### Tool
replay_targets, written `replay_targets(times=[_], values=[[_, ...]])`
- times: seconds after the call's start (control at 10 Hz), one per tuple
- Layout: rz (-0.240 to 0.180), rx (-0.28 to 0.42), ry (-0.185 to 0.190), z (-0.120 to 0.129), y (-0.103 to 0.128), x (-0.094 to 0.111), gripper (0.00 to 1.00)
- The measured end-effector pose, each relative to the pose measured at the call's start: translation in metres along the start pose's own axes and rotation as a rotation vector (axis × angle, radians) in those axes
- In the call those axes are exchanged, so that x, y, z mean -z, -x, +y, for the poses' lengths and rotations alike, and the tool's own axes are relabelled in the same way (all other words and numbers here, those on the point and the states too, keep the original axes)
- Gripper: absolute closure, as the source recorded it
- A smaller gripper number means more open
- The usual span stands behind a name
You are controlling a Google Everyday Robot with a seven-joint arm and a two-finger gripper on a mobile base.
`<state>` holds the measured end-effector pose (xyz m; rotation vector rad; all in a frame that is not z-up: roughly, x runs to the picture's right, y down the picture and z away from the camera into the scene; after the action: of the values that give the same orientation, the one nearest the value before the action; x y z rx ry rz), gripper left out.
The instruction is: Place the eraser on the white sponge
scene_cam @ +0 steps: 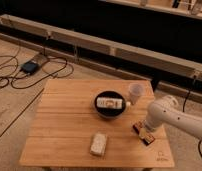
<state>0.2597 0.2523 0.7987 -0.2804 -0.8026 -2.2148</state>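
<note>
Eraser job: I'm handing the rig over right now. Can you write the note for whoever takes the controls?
Gripper: down at the eraser, near the right edge of the table; grasp not confirmed.
White sponge: front centre of the table, nothing on it, well left of the eraser.
Done: arm positioned at the eraser.
Left: secure the eraser, lift it, carry it left and set it on the white sponge.
</note>
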Motion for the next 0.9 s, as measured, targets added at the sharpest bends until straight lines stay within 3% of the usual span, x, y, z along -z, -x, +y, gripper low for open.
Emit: replay_targets(times=[0.3, 0.4, 0.6, 0.9], values=[[0.01, 0.017, 0.022, -0.002, -0.005, 0.01, 0.95], [0.016, 0.025, 0.026, -0.004, -0.008, 0.014, 0.99], [0.039, 0.071, 0.035, -0.015, -0.022, 0.028, 1.0], [0.084, 0.231, 0.007, -0.06, -0.064, 0.05, 1.0]])
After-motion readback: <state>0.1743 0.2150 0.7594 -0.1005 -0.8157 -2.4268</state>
